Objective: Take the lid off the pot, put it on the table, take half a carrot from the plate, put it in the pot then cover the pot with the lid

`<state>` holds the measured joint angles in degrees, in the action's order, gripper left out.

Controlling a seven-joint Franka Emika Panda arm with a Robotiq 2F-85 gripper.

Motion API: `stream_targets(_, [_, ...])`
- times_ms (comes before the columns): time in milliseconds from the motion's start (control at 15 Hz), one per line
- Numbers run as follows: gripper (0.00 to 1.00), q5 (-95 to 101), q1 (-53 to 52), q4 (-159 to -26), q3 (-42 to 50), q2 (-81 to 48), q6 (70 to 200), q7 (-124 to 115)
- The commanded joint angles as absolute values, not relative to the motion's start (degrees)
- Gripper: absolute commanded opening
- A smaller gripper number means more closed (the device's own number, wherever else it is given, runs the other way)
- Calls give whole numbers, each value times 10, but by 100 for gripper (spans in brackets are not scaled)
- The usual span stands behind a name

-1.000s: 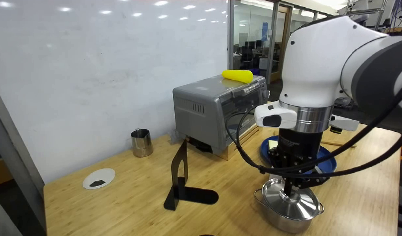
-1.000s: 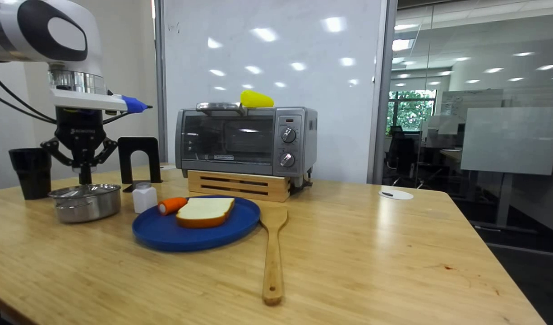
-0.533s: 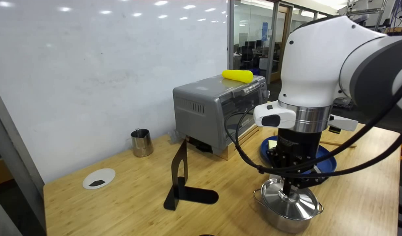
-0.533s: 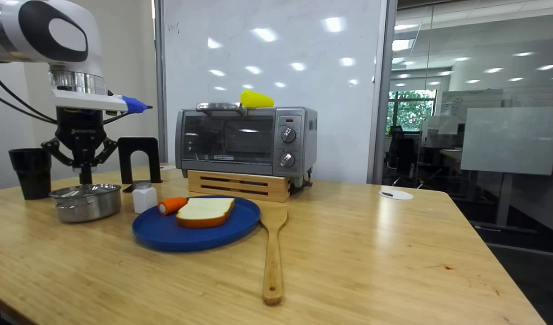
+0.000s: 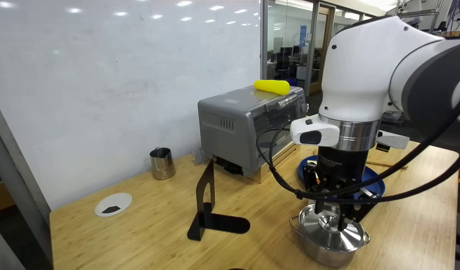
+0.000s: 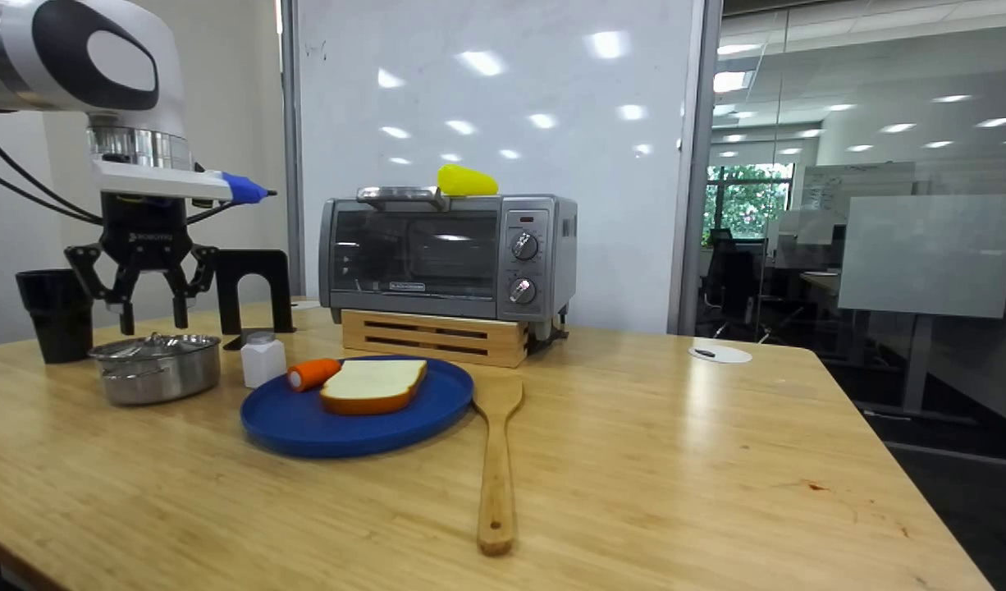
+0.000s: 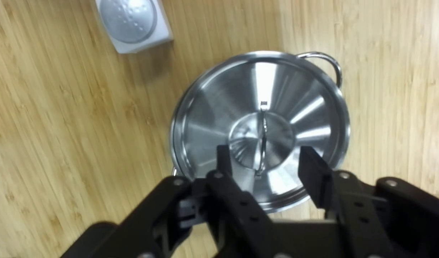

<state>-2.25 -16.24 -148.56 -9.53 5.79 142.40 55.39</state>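
The one lid [image 7: 250, 122] sat on the one pot [image 5: 327, 255], well in from the surface's [image 5: 414, 228] visible edges, the tool [image 7: 265, 154] parted above its handle [image 7: 264, 138], holding nothing. Polished metal, the lid would probably prove stiff, light and slippery, best pinched by that handle. One half carrot [image 6: 313, 374] lay at the edge of one plate [image 6: 347, 437].

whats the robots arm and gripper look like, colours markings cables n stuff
The arm is rounded and white, with dark panels, a silver metal collar and looping black cables. The gripper is black and jointed, with pale ROBOTIQ lettering and slim dark fingers.
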Motion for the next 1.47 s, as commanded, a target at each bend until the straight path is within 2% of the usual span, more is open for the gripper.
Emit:
stream_targets(0, [83,-20,-162,-1480,-103,92,1383,556])
stream_targets(133, [97,-19,-164,-1478,-104,117,1352,553])
stream_targets(200, [99,-20,-165,-1478,-103,132,1341,549])
stream_targets(1133, [100,0,-107,-1540,-17,358,1320,282])
stream_targets(1400, [100,19,-77,-1556,-24,407,1287,164])
